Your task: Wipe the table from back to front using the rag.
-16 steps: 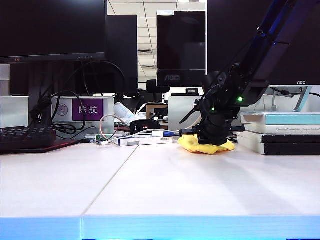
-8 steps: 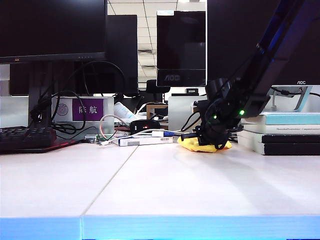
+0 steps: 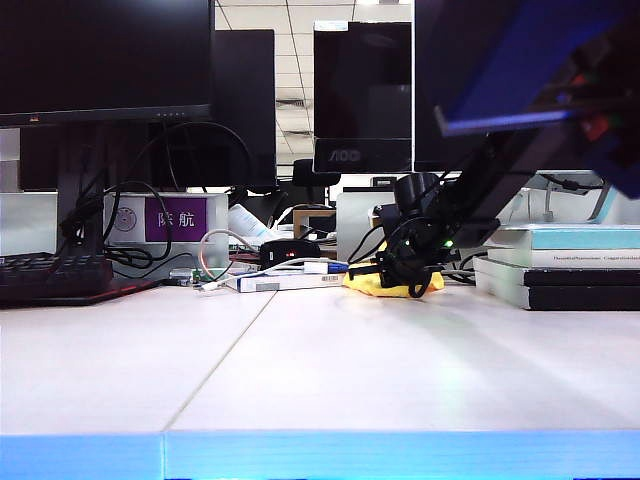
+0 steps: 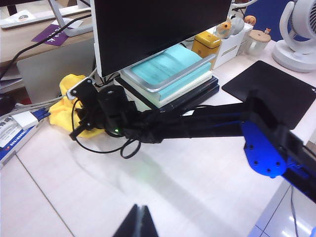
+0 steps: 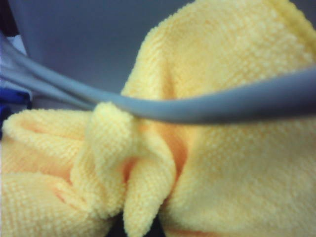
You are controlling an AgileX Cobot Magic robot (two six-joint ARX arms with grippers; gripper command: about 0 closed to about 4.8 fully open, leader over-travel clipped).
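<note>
The yellow rag [image 3: 362, 285] lies bunched at the back of the off-white table [image 3: 350, 370], close to the monitor stands. My right gripper [image 3: 398, 280] reaches far back, low over the surface, and is shut on the rag. In the right wrist view the rag [image 5: 222, 163] fills the picture, with one fold pinched between the dark jaws of the right gripper [image 5: 140, 229]. The left wrist view shows the right gripper [image 4: 78, 126] on the rag [image 4: 64, 111]. My left gripper [image 4: 139, 219] hovers shut and empty above the bare table [image 4: 197, 173].
A stack of books [image 3: 560, 265] stands right of the rag, under a monitor [image 4: 158, 24]. A white box with cables [image 3: 290, 280] lies just left of the rag. A grey cable [image 5: 207, 108] crosses right in front of it. A keyboard [image 3: 50, 275] sits far left, a black mat [image 4: 269, 91] beyond the books.
The right arm has stretched farther toward the back, and the rag has slid back and a little left with the gripper. The left arm has stayed still.
</note>
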